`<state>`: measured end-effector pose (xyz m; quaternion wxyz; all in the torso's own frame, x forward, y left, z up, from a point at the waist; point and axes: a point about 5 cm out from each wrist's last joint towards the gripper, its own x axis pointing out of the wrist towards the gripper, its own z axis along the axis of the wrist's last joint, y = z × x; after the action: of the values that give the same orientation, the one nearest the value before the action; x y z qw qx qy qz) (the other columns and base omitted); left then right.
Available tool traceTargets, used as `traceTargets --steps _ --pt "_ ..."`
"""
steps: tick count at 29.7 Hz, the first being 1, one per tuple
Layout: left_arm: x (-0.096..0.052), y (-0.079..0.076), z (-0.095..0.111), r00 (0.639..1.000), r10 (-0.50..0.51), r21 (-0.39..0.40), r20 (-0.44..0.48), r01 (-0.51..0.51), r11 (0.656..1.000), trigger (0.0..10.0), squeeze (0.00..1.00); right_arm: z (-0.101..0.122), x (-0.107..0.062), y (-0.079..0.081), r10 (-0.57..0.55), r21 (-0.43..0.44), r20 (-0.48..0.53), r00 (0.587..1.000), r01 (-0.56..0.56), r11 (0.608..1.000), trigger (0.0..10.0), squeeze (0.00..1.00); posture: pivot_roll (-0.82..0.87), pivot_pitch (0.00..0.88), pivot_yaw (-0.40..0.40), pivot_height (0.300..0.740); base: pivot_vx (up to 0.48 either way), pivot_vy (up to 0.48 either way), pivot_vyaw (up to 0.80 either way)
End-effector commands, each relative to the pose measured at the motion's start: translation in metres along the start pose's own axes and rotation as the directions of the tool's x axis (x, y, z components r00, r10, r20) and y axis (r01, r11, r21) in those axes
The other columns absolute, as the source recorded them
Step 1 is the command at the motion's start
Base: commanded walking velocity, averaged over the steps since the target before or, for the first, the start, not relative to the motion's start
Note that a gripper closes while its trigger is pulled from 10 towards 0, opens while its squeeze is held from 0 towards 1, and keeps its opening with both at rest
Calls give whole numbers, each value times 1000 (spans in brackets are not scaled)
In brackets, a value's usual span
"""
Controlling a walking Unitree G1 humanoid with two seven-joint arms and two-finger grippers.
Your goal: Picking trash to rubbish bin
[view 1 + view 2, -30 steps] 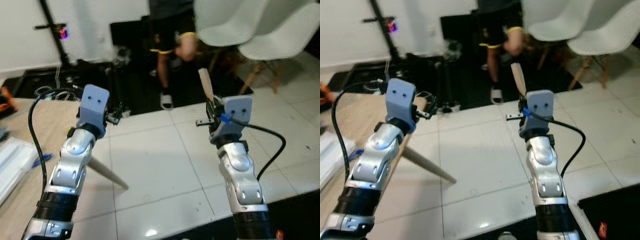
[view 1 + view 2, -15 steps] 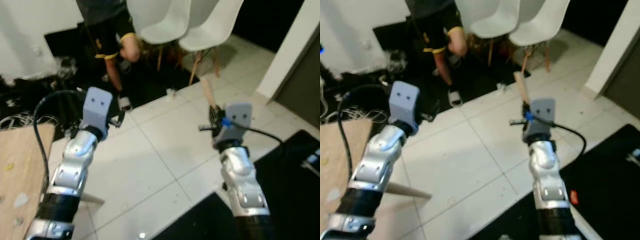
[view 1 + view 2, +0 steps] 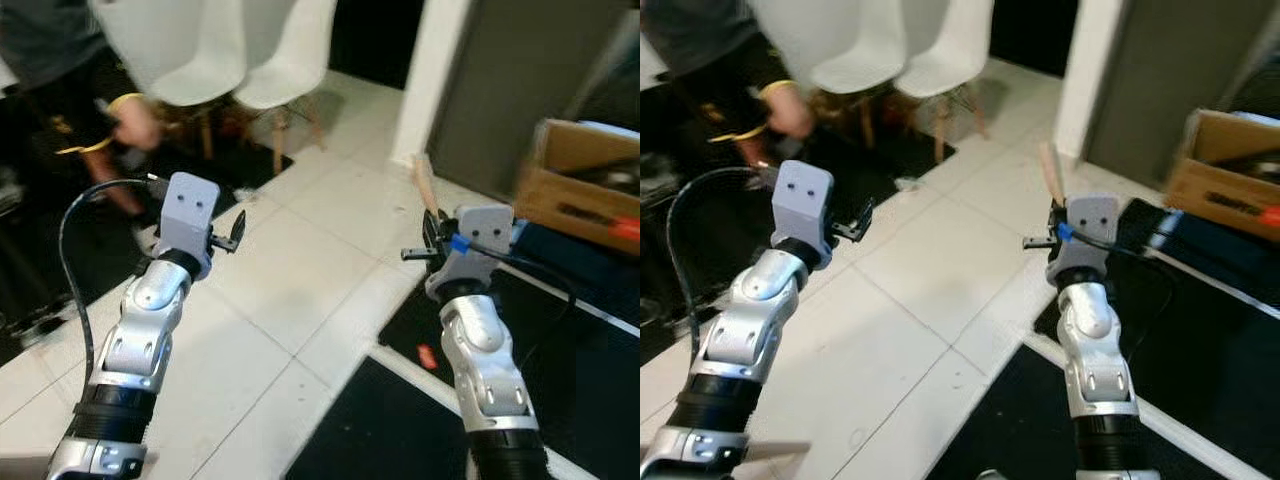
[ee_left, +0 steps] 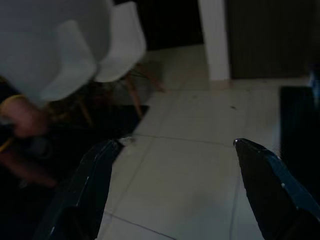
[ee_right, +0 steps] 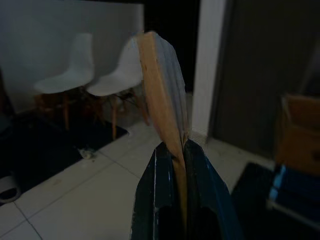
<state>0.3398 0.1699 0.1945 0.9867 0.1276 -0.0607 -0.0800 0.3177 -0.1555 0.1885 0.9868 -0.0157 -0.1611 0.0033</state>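
A flat tan strip of trash (image 5: 167,100) is pinched upright between the closed fingers of the right gripper (image 5: 175,165), held over white floor tiles (image 3: 300,270). The left gripper (image 4: 175,165) is spread wide and empty. A cardboard box (image 3: 585,180) and white chairs (image 3: 230,50) are seen beyond.

My head pair looks down past both arms at white tiles (image 3: 300,270); each wrist camera peers along its fingers, sharing the white chairs (image 5: 100,80).

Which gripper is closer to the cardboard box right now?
The right. The right gripper, shut on a flat wooden piece, is raised well short of the cardboard box. The left gripper, open, is raised far over on the robot's left.
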Motion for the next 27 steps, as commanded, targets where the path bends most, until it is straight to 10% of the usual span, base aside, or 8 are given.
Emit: traceTargets --steps 1,27 --pt "-4 3 -12 999 20 -14 -46 -21 1000 10000 0 -6 -2 2 0 9 -27 1000 0 1000 10000 0 16 141 82 740 0 0 -800" --pt "-6 0 -17 997 23 -40 -72 -26 999 10000 0 -19 -9 -1 -38 23 -71 997 40 999 10000 0 15 137 85 740 0 0 -800"
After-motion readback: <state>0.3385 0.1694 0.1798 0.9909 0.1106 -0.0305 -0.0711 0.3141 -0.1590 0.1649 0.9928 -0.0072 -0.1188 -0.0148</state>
